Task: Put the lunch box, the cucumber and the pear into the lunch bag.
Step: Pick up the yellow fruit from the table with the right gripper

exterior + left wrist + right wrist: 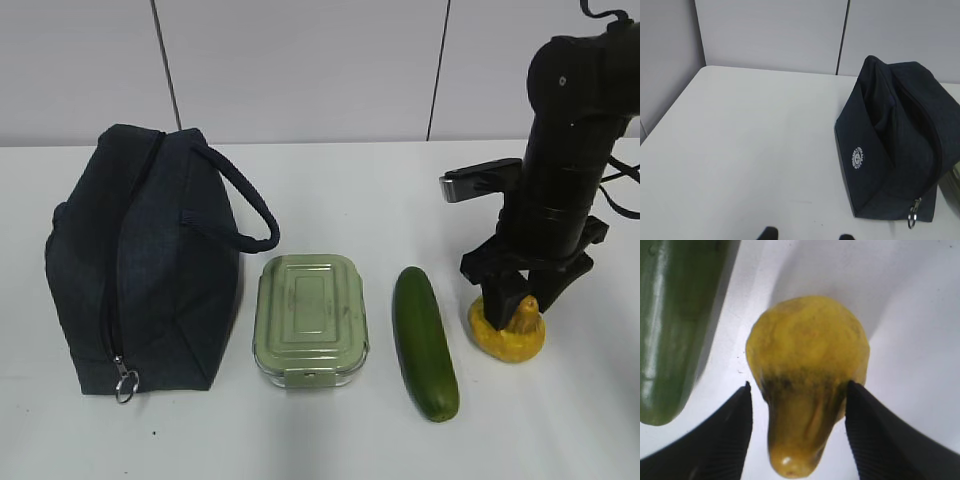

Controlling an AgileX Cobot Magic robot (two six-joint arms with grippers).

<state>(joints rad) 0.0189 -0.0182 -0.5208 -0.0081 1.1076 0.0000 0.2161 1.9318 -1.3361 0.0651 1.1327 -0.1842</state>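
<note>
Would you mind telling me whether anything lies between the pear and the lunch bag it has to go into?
Yes. The cucumber and the lunch box lie on the table between the pear and the lunch bag, side by side. The right gripper straddles the pear, and the bag's zipper looks closed.

Only one mark anywhere: small round white emblem (857, 158) printed on the end panel of the lunch bag (895, 135), seen in left wrist view, low on the panel nr the bag's bottom edge. Looks like a ring of tiny letters around a centre figure, but too small & blurred to read, no word or brand made out. Lunch box (310, 320) lid has embossed rectangular frames only, no lettering legible. Nothing readable on the desk (750, 150) surface or back wall panels. No numbers, no labels, no signs elsewhere.
</note>
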